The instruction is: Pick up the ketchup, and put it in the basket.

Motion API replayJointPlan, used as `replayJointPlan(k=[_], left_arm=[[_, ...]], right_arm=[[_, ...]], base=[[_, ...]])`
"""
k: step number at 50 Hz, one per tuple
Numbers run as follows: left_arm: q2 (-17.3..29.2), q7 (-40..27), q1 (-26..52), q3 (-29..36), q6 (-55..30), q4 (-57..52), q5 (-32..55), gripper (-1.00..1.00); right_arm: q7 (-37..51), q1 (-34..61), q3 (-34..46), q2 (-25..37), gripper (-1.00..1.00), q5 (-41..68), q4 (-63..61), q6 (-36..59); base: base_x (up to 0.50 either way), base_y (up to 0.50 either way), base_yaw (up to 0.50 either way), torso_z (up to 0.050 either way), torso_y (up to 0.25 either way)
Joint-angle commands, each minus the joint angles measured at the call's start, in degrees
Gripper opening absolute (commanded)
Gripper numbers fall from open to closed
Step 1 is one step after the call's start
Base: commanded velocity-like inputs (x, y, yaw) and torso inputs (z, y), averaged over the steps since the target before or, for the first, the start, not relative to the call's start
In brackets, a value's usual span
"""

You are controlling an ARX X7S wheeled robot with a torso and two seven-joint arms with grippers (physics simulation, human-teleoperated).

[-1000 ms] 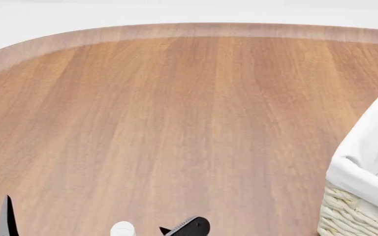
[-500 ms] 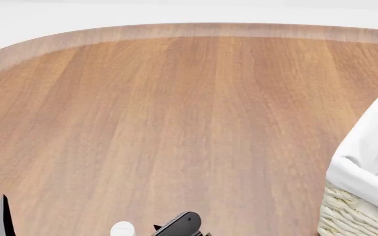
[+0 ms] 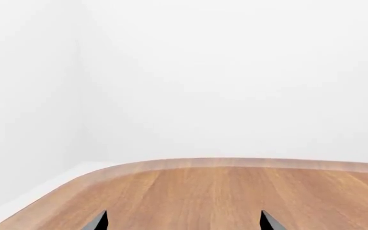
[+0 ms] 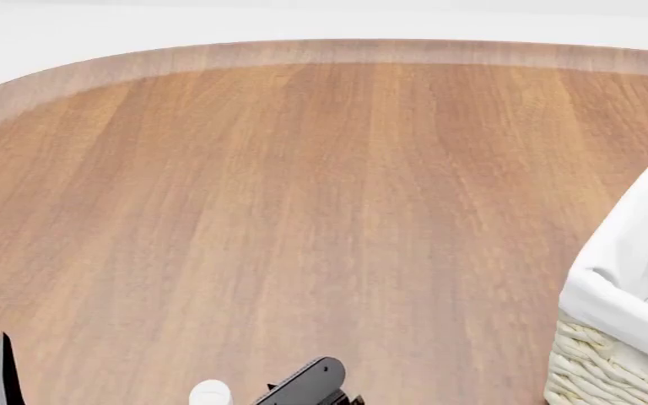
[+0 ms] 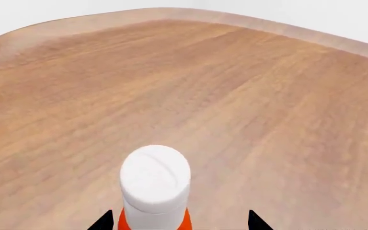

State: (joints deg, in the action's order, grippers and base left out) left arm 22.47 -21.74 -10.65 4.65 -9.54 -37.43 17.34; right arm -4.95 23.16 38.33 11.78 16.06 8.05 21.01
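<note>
Upright ketchup (image 5: 154,189) between the right gripper's (image 5: 178,221) spread fingers (image 5: 256,220)

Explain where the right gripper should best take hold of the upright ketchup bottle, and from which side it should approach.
Probably the orange body just under the white cap of the ketchup. The bottle stands upright between the open fingertips of the right gripper, so a level approach from the robot's side, fingers either side, suits its round shape.
</note>
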Motion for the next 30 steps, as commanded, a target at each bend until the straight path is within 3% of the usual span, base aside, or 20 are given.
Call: replayJointPlan(k=[1, 2, 22, 30], left_arm=[[-0.8, 1.0, 0.5, -1.7, 0.7, 1.9, 0.1, 1.00], [-0.8, 1.0, 0.5, -1.7, 0.8, 1.9, 0.1, 1.00], [-0.6, 0.7, 0.3, -1.6, 1.3, 2.0, 0.2, 1.00], [-0.5, 0.6, 0.4, -1.1, 1.2, 2.2, -0.1, 1.00]], right_arm=[[-2.2, 0.8, -0.2, -1.7, 1.00, -1.2, 3.6, -1.2], [-2.1, 0.8, -0.3, -1.6, -1.00, -1.2, 3.6, -1.4], [-1.7, -1.3, 0.5, -0.2, -1.00, -0.9, -0.2, -2.5], [0.3, -3.9, -2.5, 2.3, -1.00, 1.0, -7.4, -3.7]], base=[[0.00, 0.00, 0.00, 0.000, 0.000], [0.00, 0.00, 0.00, 0.000, 0.000], [0.00, 0.00, 0.00, 0.000, 0.000], [0.00, 0.00, 0.00, 0.000, 0.000]])
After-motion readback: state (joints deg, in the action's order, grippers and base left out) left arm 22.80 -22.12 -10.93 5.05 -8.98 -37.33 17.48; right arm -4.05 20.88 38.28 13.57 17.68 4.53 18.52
